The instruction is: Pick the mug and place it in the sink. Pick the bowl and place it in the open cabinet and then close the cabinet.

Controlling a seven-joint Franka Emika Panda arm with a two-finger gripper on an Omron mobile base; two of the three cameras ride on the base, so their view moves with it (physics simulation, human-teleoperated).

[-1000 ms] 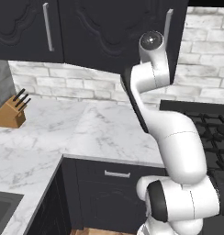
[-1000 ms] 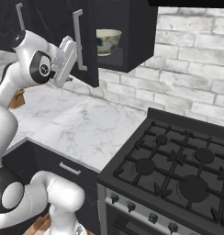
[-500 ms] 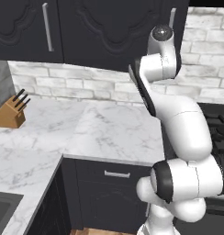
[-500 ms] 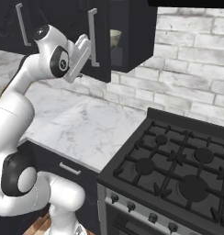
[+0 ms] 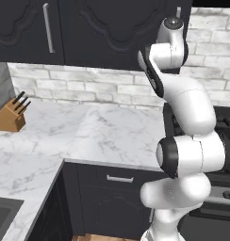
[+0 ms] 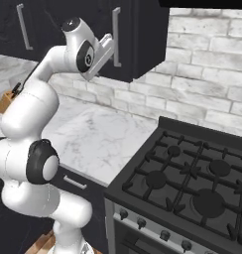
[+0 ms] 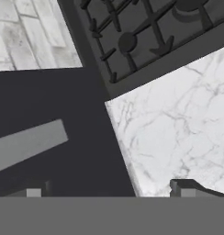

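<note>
Cabinet (image 6: 138,39): sitting across the top of both base views, dark charcoal with curved-panel doors; in the right base view its door is looking shut, with a slim silver handle (image 6: 116,37) standing upright at upper centre.
Cabinet in the hand view (image 7: 54,137): lying as a dark panel over the left half, its grey handle bar (image 7: 29,144) running slantwise at middle left.
Gripper (image 6: 105,49): reaching up at the upper left-centre of the right base view, right by the door handle; whether it is touching the door I cannot tell. In the hand view its two dark fingertips (image 7: 185,187) are peeking up far apart at the bottom edge, so the jaws are standing wide with nothing between them.
Sink (image 5: 4,214): showing as a dark corner at the lower left of the left base view.
Tabletop (image 5: 88,136): white marble, spreading across the middle of the left base view.
Knife block (image 5: 11,115): standing on the tabletop at the middle left of the left base view.
Stove (image 6: 192,183): black gas burners occupying the lower right of the right base view, just beside the tabletop.
Brick wall (image 6: 207,99): pale, running behind the stove.
</note>
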